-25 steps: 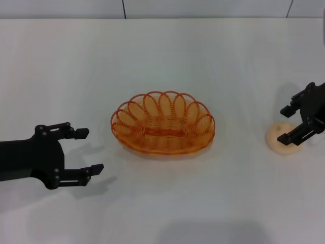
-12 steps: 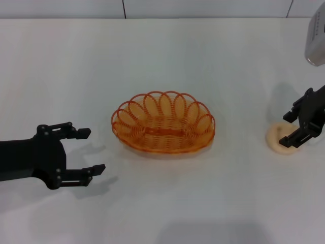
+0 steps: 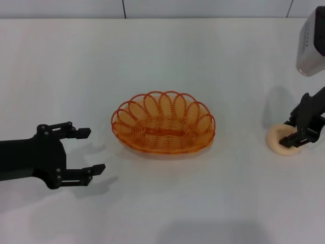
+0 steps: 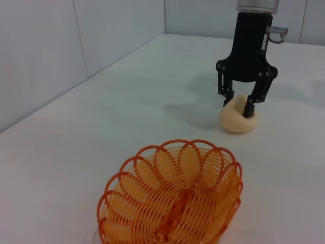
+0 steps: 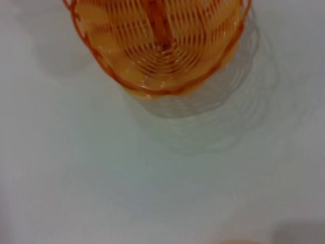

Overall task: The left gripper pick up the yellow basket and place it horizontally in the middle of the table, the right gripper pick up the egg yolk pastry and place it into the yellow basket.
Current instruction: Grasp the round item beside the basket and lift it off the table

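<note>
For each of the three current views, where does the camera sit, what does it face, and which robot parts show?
Head: above, looking down on the table; left gripper open, right gripper straddling the egg yolk pastry.
Left wrist: low, facing across the yellow basket toward the right gripper; own fingers unseen.
Right wrist: looking down at table and basket; no robot parts.
All share the basket.

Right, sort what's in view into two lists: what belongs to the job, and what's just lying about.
Belongs to the job:
- yellow basket, empty, mid-table
- egg yolk pastry, on the table to the basket's right
- right gripper, closing, fingers straddling the pastry
- left gripper, open, hovering left of the basket

Just lying about:
- nothing else on the table
</note>
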`<state>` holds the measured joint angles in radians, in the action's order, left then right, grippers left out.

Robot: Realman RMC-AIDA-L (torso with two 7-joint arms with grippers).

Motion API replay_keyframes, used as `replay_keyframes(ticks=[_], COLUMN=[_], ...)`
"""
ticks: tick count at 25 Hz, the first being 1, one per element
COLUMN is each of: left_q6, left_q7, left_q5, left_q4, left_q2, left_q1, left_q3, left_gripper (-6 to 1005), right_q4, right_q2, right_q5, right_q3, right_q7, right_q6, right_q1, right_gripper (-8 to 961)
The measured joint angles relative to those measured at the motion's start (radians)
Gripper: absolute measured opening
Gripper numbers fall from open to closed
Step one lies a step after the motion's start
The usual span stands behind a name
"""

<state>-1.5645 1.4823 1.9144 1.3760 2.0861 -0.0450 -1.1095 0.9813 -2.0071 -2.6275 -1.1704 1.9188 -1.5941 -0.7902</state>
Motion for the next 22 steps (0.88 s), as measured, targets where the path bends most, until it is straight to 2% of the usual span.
replay_keyframes(ticks=[8,15,22], left_q6=[0.0,0.002,-0.003], left_q7=[0.0,-0.001,0.0], left_q5=[0.0,0.0,0.0], left_q4=[0.0,0.0,0.0], left_q2=[0.0,0.0,-0.002], left_q1=[-0.001,0.0,0.003], left_q3=[0.001,0.001,0.006], left_gripper=[816,816,816], right_q4=[0.013,0.048,0.221], right_q2=[-0.001,-0.003,-0.004], right_q5=[0.007,0.022,0.173], right_q3=[0.002,0.003,0.014], right_q7=[0.001,-0.002,0.023], right_q6=[-0.005,-0.02,-0.126], right_q1=[-0.005,-0.01,-0.001], right_gripper=[218,179,132])
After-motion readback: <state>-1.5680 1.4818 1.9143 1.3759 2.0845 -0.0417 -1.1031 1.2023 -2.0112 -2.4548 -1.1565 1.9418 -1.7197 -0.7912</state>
